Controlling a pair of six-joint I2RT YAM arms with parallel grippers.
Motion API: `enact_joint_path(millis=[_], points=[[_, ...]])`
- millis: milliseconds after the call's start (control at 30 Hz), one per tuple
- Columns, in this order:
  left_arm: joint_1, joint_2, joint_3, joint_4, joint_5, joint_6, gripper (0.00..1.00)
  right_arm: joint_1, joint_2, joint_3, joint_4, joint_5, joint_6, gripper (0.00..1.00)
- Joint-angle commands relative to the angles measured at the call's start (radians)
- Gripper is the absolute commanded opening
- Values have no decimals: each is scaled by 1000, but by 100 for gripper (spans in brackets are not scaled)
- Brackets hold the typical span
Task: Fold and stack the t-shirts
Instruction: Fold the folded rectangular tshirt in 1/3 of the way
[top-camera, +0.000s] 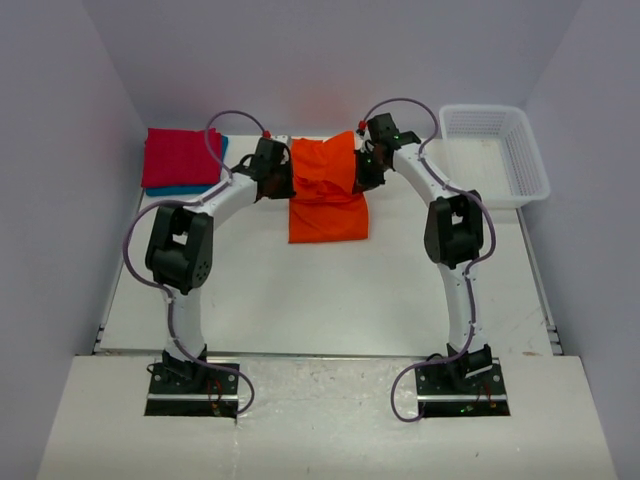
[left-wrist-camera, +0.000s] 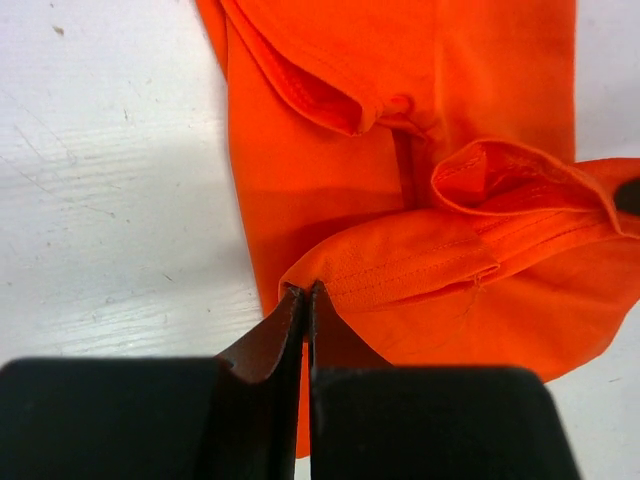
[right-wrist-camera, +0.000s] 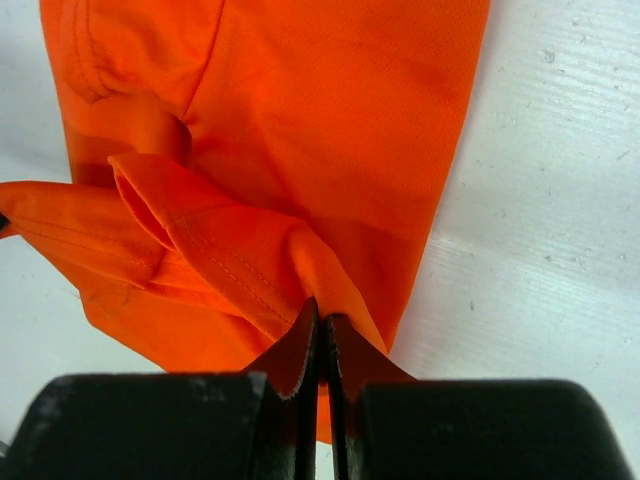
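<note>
Bright orange cloth t-shirt (top-camera: 328, 205), raised at both sides.
Left gripper (left-wrist-camera: 305, 292) and right gripper (right-wrist-camera: 320, 312) each clamp its edge.

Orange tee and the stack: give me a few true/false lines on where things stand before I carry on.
1. The left jaws and right jaws are both shut on the orange tee. True.
2. The orange tee is in the basket. False: its far part is lifted by the jaws and its near part lies on the table between the arms. The basket stands apart at far right.
3. A red tee lies on a blue tee at far left. True.
4. The orange tee is already on that stack. False: it is apart from it, to its right.
</note>
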Motion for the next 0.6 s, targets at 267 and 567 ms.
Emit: enact_joint_path(millis=[267, 567], points=[[13, -74, 1, 34, -29, 31, 0, -1, -76, 67, -16, -29, -31, 0], [27, -14, 34, 37, -17, 29, 0, -2, -6, 150, -45, -44, -39, 0]])
